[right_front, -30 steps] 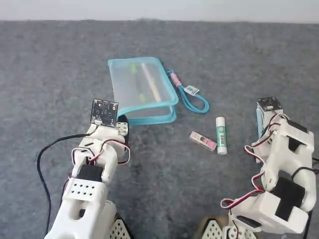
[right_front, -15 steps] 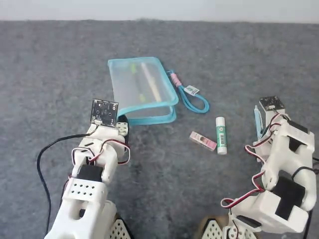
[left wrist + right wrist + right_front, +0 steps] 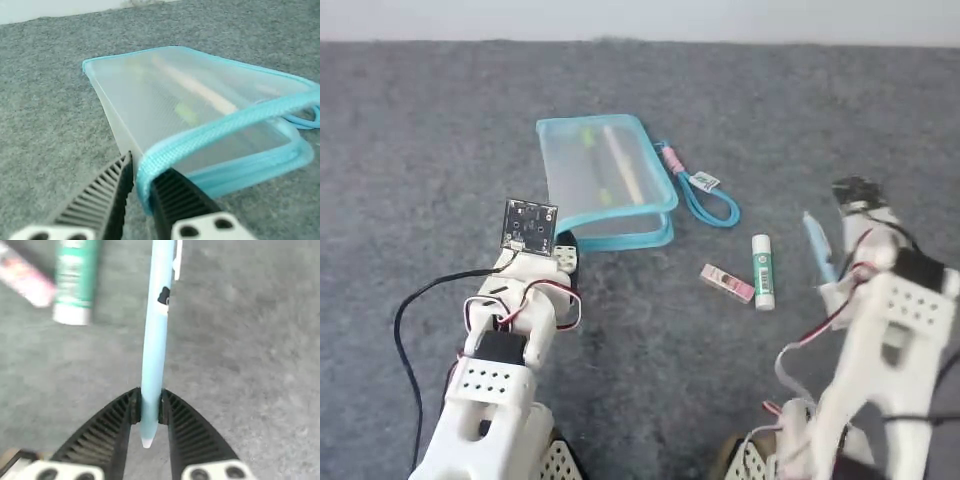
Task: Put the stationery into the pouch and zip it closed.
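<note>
The right tool (image 3: 149, 401), pinching the blue pen (image 3: 156, 335), has lifted up. The left tool (image 3: 143, 176) still pinches the pouch (image 3: 165, 95) edge, ready for it.

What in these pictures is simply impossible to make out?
Contents of the translucent, blue-edged zip pouch: left wrist view, its cloudy wall leaves only a beige stick and a green smear.
Where the left fingers pinch it: high view, the arm's own wrist largely covers them.
Far end of the light blue plastic pen: right wrist view, cut by the edge.
</note>
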Controlling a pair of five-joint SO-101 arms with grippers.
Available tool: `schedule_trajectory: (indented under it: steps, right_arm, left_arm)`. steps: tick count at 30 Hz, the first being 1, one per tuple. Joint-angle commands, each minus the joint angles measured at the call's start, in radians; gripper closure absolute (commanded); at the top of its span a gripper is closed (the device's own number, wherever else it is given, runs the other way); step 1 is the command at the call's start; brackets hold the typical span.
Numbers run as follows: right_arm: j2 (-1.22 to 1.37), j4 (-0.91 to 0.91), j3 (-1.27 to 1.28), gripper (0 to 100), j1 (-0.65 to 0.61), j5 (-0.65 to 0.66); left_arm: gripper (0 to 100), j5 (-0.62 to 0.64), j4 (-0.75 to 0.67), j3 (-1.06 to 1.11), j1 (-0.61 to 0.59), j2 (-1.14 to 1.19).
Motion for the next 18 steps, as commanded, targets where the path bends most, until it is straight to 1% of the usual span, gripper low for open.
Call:
schedule_trajectory:
  steps: [1,5,10,12,14,18]
  right_arm:
    - [-0.165,0.116,-0.009,99.1,-0.147,-0.017]
    - [-0.282,0.191,-0.011,99.1,-0.251,-0.074]
    - [-0.357,0.229,-0.012,99.1,-0.383,-0.086]
    - [-0.349,0.231,-0.049,99.1,-0.447,-0.117]
    - [-0.323,0.237,-0.124,99.1,-0.516,-0.180]
    - [-0.199,0.263,-0.276,99.1,-0.690,-0.287]
  left_arm:
    - [99,0.008,-0.015,-0.004,0.009,-0.002]
    - [99,0.008,-0.015,-0.004,0.009,-0.002]
    - [99,0.008,-0.015,-0.004,0.009,-0.002]
    - [99,0.008,-0.015,-0.004,0.009,-0.002]
    - [99,0.008,-0.015,-0.005,0.009,-0.002]
    - [99,0.008,-0.015,-0.005,0.009,-0.002]
